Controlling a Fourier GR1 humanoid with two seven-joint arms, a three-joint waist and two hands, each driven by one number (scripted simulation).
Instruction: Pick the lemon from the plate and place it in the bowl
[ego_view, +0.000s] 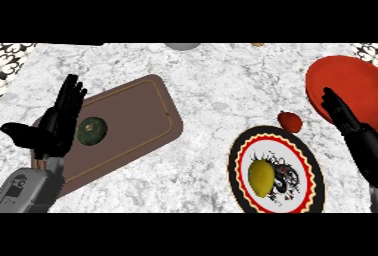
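I am looking at my right hand (341, 114) first: it is hovering at about three o'clock in the view, fingers straight and together, holding nothing, its tips lying over the near edge of the red bowl (347, 75). Going outward from it, a small red fruit (290, 121) is sitting on the counter just to its nine o'clock, apart from the plate. At the hand's seven o'clock the patterned plate (306, 162) is carrying the lemon (260, 178), which is lying left of the plate's middle, untouched. So I am judging that the pick is not yet begun; the hand is sitting nearer the bowl than the fruit. The next move is asking me to bring the hand down toward five o'clock in the view, over the lemon, and curl round its narrow width before lifting it back toward the bowl at two o'clock.

My left hand (55, 122) is resting open, fingers up, at nine o'clock beside a brown tray (140, 115), on which a dark green round fruit (93, 131) is lying. Everything is standing on a grey-white marble counter (214, 85); a pale round thing (181, 45) is peeking in at twelve o'clock, too cropped to name.
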